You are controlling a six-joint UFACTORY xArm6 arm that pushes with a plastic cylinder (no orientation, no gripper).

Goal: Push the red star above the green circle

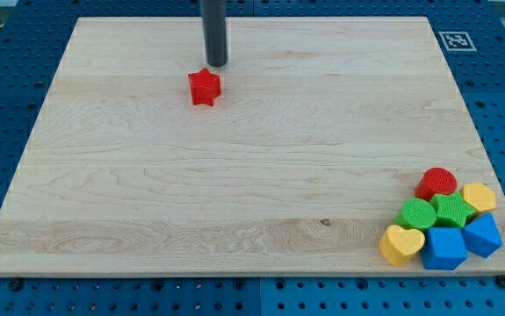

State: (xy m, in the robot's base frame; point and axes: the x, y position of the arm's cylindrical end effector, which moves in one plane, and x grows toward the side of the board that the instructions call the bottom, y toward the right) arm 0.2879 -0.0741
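Observation:
The red star (pixel 205 87) lies on the wooden board in the upper left part of the view. My tip (pixel 217 64) stands just above it and slightly to its right, a small gap apart. The green circle (pixel 416 213) sits far off at the lower right, inside a cluster of blocks, with a red circle (pixel 437 183) directly above and to its right.
The cluster at the lower right also holds a green star (pixel 452 209), a yellow heart (pixel 401 243), a blue block (pixel 444 248), another blue block (pixel 483 234) and a yellow block (pixel 479 197). The wooden board (pixel 234 175) ends close behind them. A marker tag (pixel 456 40) sits at the top right corner.

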